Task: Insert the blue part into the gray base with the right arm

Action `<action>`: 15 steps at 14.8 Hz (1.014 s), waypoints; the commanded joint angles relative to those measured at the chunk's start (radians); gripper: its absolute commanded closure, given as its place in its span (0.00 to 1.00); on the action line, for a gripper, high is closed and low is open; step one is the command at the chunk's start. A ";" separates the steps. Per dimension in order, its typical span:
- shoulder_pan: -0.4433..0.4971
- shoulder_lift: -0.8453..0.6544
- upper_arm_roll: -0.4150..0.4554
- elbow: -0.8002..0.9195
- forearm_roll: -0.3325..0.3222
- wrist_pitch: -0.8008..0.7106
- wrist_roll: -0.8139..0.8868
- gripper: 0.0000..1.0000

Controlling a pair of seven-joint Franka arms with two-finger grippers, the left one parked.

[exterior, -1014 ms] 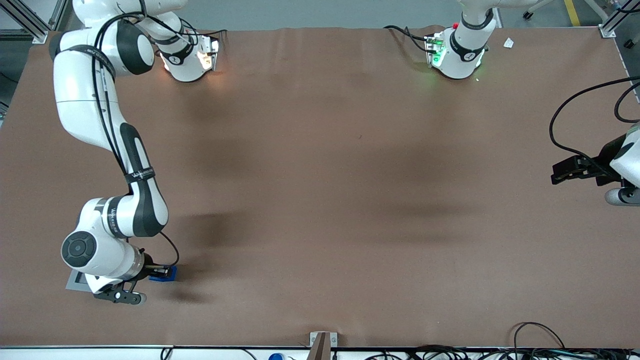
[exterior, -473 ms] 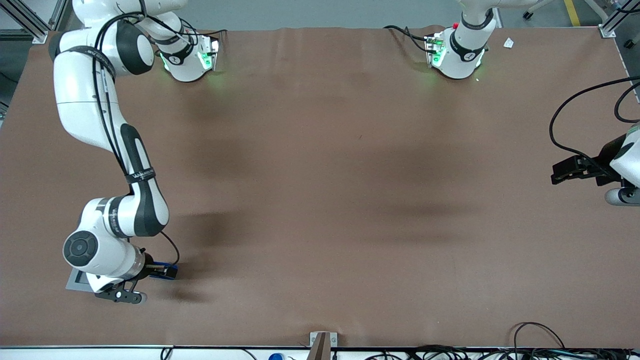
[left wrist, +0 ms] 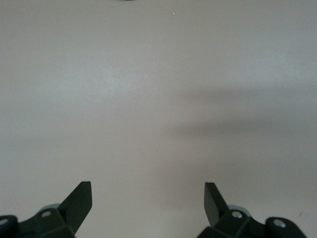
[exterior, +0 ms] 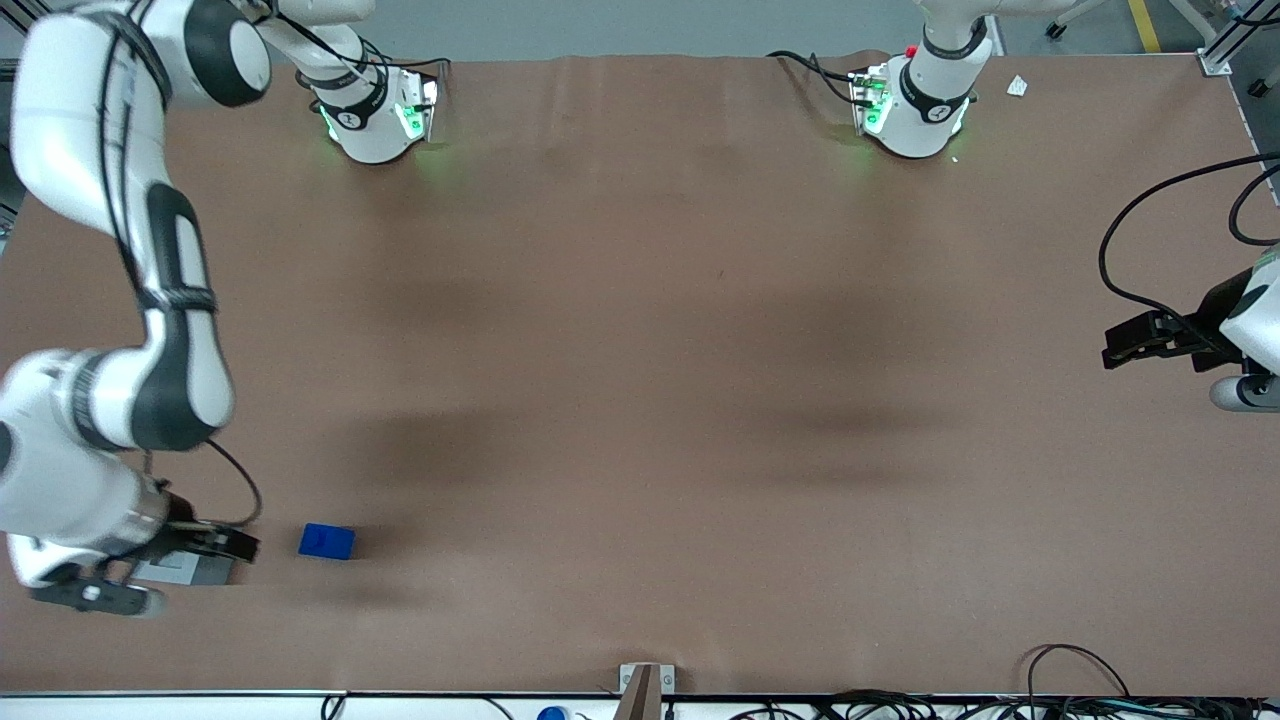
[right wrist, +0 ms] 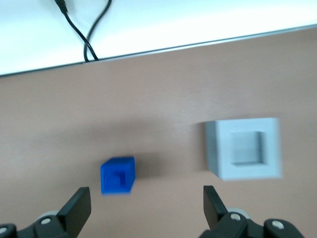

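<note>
The blue part (exterior: 326, 541) lies free on the brown table, near the front camera at the working arm's end, notch up. Beside it, farther toward that end, sits the gray base (exterior: 200, 572), partly covered by my wrist. My right gripper (exterior: 238, 545) hangs above the table between the two, over the base's edge. In the right wrist view the gripper (right wrist: 145, 203) is open and holds nothing. There the blue part (right wrist: 118, 175) and the gray base (right wrist: 245, 148), with its empty square socket, lie apart below the fingers.
The table's front edge (right wrist: 163, 48) with a white strip and a black cable (right wrist: 86, 29) runs close to both blocks. A small bracket (exterior: 645, 680) sits at the middle of that edge. The right arm's forearm (exterior: 175, 300) rises above this corner.
The gripper was down at the blue part; it has now let go, risen and shifted toward the working arm's end. The blue part stays on the table.
</note>
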 commanded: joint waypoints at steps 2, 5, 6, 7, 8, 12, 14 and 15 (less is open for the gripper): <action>-0.027 -0.217 0.017 -0.085 0.031 -0.201 -0.027 0.00; -0.032 -0.421 0.014 -0.247 0.049 -0.225 -0.031 0.00; -0.035 -0.470 0.014 -0.275 0.049 -0.237 -0.031 0.00; -0.035 -0.516 0.012 -0.301 0.049 -0.252 -0.031 0.00; -0.032 -0.556 0.012 -0.317 0.049 -0.275 -0.030 0.00; -0.026 -0.643 0.012 -0.352 0.036 -0.357 -0.027 0.00; -0.027 -0.696 0.012 -0.437 0.036 -0.326 -0.028 0.00; -0.027 -0.721 0.014 -0.470 0.036 -0.311 -0.028 0.00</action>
